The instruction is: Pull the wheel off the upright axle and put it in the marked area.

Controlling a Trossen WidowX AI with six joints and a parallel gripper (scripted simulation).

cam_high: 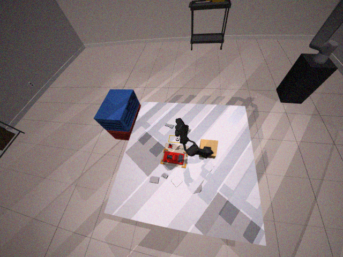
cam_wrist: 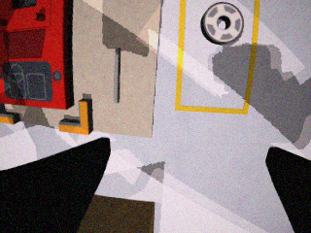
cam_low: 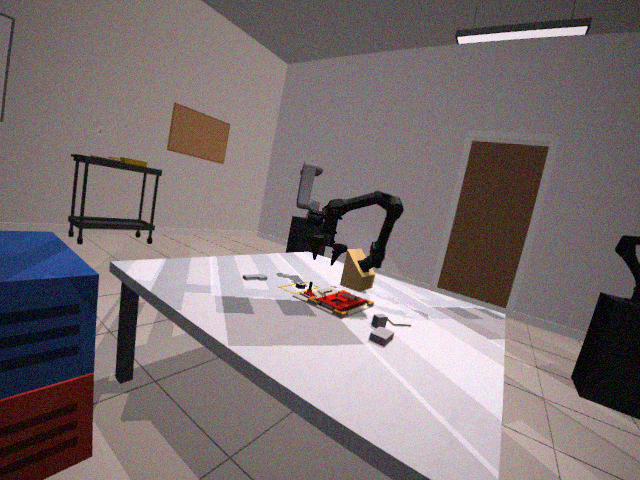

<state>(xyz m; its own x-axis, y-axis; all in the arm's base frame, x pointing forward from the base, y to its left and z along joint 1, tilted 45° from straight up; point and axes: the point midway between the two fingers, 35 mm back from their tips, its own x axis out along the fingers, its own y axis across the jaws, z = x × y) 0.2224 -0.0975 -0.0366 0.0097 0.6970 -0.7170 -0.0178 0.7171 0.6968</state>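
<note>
The jaws are spread wide with nothing between them: in the wrist view the two dark fingertips sit far apart at the bottom corners, and the gripper [cam_wrist: 189, 175] hangs in the air above the table [cam_low: 289, 356], touching nothing that I can see. The wheel [cam_wrist: 222, 22] lies flat on its side inside the yellow marked area [cam_wrist: 182, 39], near the rectangle's far end and close to its right-hand line, hub hole facing up. From the jaws it lies ahead and a little to the right, well below them, so its axis points straight up toward the hand rather than across it. The red fixture [cam_wrist: 35, 33] on its tan base plate sits off to the left, outside the yellow lines. From the side, the gripper [cam_low: 324, 254] is plainly raised off the tabletop. To my eye the placing looks done; any further move would only be to back away, upward and clear of the wheel.
</note>
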